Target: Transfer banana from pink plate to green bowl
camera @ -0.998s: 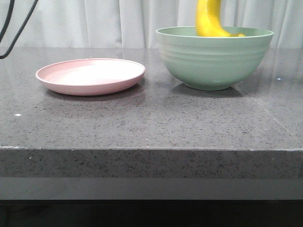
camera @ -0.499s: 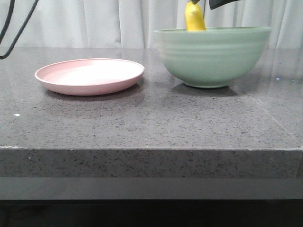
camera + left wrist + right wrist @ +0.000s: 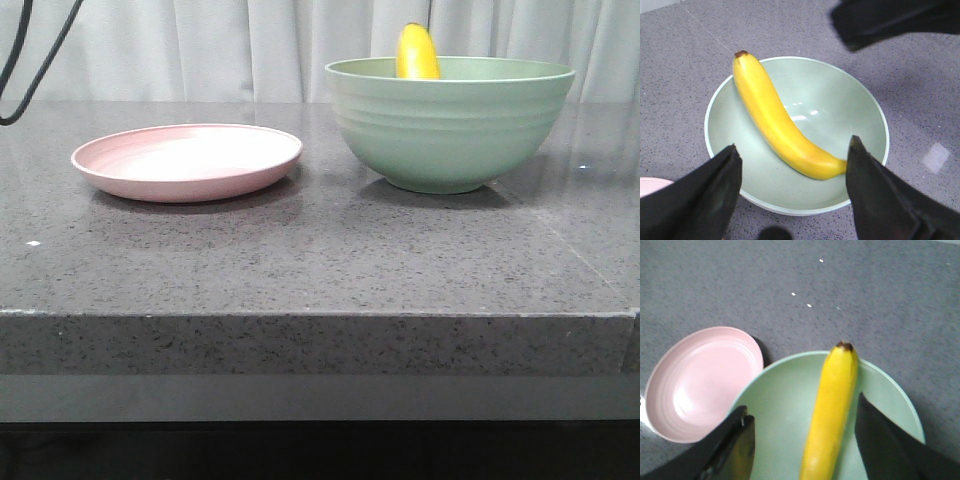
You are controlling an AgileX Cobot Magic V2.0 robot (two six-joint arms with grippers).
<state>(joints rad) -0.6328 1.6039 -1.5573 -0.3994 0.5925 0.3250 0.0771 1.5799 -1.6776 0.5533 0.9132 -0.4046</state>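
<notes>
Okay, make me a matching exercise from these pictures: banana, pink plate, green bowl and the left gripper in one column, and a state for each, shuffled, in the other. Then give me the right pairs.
Things:
1. banana
2. pink plate
3. green bowl
4. left gripper

States:
A. bare, nothing on it
B. open above the bowl, gripping nothing
C. leaning on the bowl's inner wall, tip poking over the rim
D. has the fruit inside it

Pairs: 1-C, 2-A, 3-D, 4-B
</notes>
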